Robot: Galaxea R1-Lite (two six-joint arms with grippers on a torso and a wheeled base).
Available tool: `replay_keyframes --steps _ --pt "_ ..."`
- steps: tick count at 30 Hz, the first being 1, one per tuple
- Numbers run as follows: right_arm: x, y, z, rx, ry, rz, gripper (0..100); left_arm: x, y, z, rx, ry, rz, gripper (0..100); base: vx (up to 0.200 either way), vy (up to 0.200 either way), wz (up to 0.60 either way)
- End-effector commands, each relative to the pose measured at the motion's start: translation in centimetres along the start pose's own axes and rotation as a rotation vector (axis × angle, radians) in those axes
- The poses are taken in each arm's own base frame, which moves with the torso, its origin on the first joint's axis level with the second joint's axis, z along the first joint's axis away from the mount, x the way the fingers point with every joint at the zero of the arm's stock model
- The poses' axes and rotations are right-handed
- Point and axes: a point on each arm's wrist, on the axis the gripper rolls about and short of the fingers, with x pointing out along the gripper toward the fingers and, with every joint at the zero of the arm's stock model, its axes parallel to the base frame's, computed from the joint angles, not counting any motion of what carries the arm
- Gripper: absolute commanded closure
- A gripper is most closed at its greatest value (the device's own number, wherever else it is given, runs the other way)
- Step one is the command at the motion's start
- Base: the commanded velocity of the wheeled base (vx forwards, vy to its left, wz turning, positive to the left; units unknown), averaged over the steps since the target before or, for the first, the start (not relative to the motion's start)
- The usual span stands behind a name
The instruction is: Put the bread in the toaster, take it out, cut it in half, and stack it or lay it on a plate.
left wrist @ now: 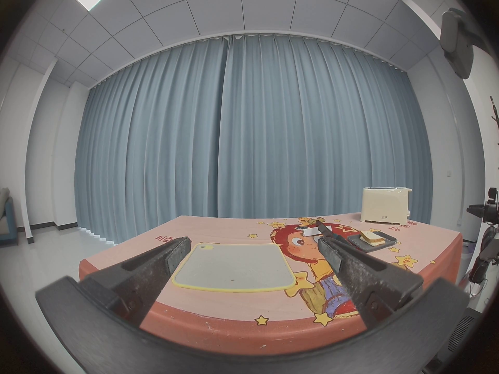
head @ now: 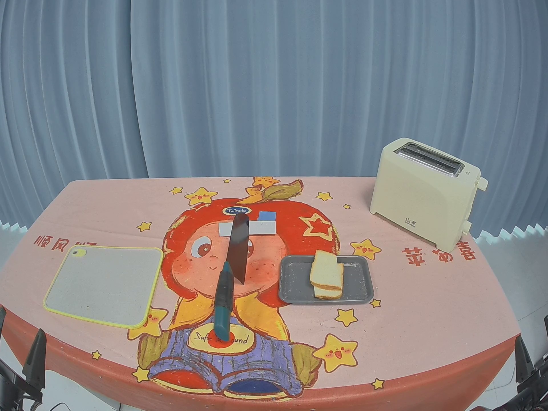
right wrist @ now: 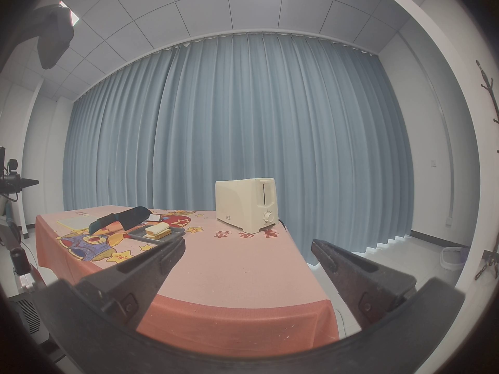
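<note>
Two slices of bread (head: 326, 274) lie stacked on a grey tray (head: 357, 288) right of the table's middle. A cream toaster (head: 425, 191) stands at the back right, its slots empty. A knife (head: 231, 275) with a teal handle and dark blade lies at the centre. A pale cutting board (head: 103, 285) with a yellow rim lies on the left. My left gripper (left wrist: 252, 253) is open, off the table's front left corner. My right gripper (right wrist: 248, 255) is open, off the front right corner. The toaster (right wrist: 247, 204) and bread (right wrist: 157, 229) stand beyond it.
A pink printed cloth (head: 434, 309) covers the table, with bare room between tray and toaster and along the front edge. A small white and blue card (head: 260, 225) lies behind the knife blade. Blue curtains hang behind the table.
</note>
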Motion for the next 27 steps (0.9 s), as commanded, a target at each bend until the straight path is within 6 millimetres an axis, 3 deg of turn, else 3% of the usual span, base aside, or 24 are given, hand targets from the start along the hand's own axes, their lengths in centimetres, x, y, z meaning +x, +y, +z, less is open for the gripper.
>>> replay_keyframes --steps 1,9,15,20,27 --pt "0.0 0.0 -0.5 0.0 0.001 0.0 0 -0.1 0.0 -0.9 -0.001 0.009 0.002 0 0.0 0.0 0.0" --pt "0.0 0.0 -0.5 0.0 0.001 0.0 0 0.1 0.0 -1.5 -0.003 0.037 0.003 0 0.0 0.0 0.0" --pt "0.0 0.0 -0.5 0.0 0.001 0.0 0 0.4 0.1 -3.0 -0.005 0.107 -0.001 0 0.0 0.0 0.0" --pt "0.0 0.0 -0.5 0.0 0.001 0.0 0 0.8 0.1 -5.3 0.041 0.296 -0.027 0 0.0 0.0 0.0" --pt "0.0 0.0 -0.5 0.0 0.001 0.0 0 1.1 0.1 -5.3 0.039 0.343 -0.032 0 0.0 0.0 0.0"
